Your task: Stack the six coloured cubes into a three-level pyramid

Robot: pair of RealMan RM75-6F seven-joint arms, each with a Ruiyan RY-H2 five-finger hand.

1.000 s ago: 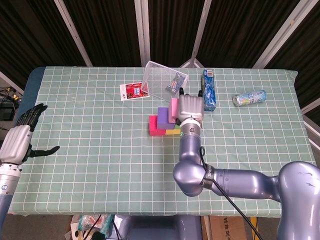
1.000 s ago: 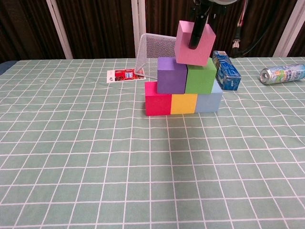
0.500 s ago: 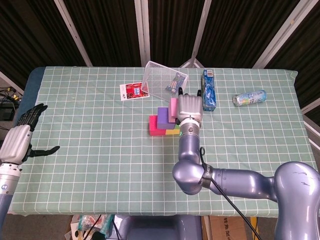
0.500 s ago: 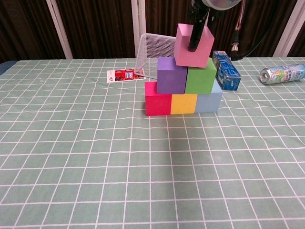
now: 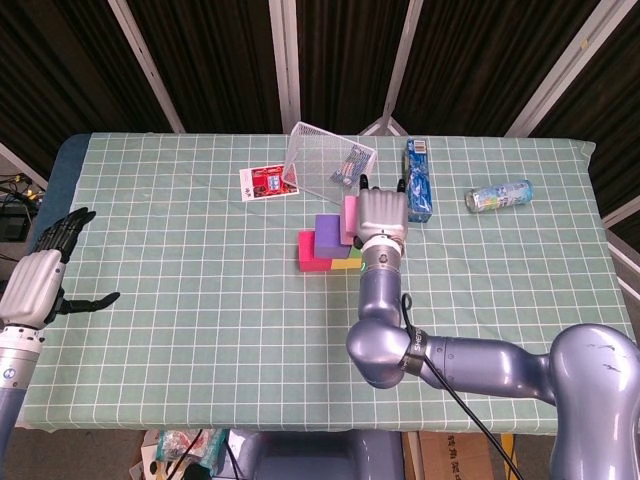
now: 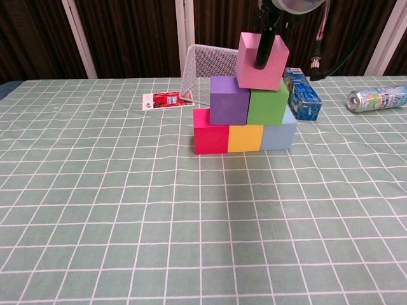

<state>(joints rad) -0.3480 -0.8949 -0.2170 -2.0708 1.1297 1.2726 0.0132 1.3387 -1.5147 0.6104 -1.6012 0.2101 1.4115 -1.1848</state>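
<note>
Overhead, my right hand [image 5: 381,214] grips the pink cube [image 6: 261,53] but hides the stack's right part; only the chest view shows it tilted on the green cube [image 6: 267,107], beside purple cube [image 6: 229,100]. My left hand [image 5: 40,275] is spread, off the table's [image 5: 200,300] left edge.

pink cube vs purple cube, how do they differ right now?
The pink cube is tilted and held by the right hand; the purple cube sits flat and untouched. Pink is on the top level, mostly over the green cube; purple is on the middle level. Both look similar in size.
</note>
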